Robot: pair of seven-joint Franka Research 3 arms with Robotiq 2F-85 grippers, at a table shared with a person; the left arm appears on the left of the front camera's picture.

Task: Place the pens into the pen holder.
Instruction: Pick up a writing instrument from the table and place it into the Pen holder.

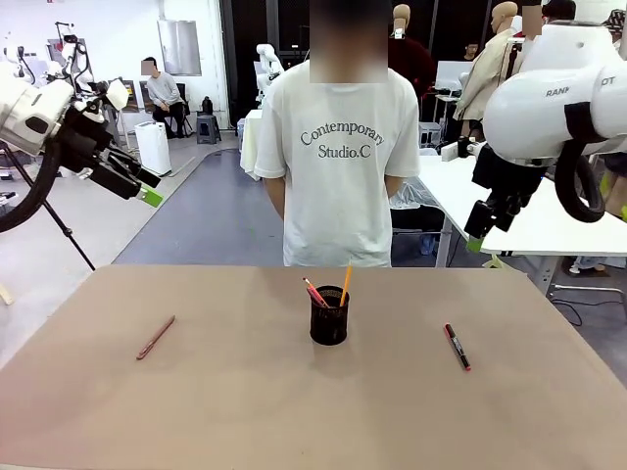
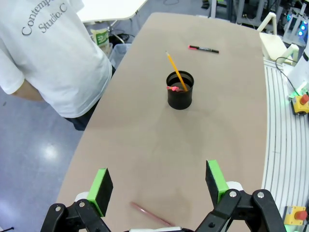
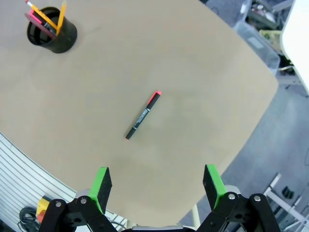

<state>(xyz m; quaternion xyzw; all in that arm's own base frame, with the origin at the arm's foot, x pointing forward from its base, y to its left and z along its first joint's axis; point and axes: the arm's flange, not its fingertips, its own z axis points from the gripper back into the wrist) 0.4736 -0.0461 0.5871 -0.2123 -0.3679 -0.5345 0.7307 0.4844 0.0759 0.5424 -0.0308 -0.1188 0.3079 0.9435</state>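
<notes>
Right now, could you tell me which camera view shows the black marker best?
The right wrist view: the black marker lies whole mid-picture, red ends clear. The front view shows it small, right of the pen holder; the left wrist view shows it tiny, far off.

**White shells, black grippers, green tips**

The left arm and right arm wear glossy white rounded shells, and grey lettering marks the right. Black cables loop behind the fingers. The left gripper and right gripper are black, with screwed joints below bright green pads. The person's T-shirt is white with print.
</notes>
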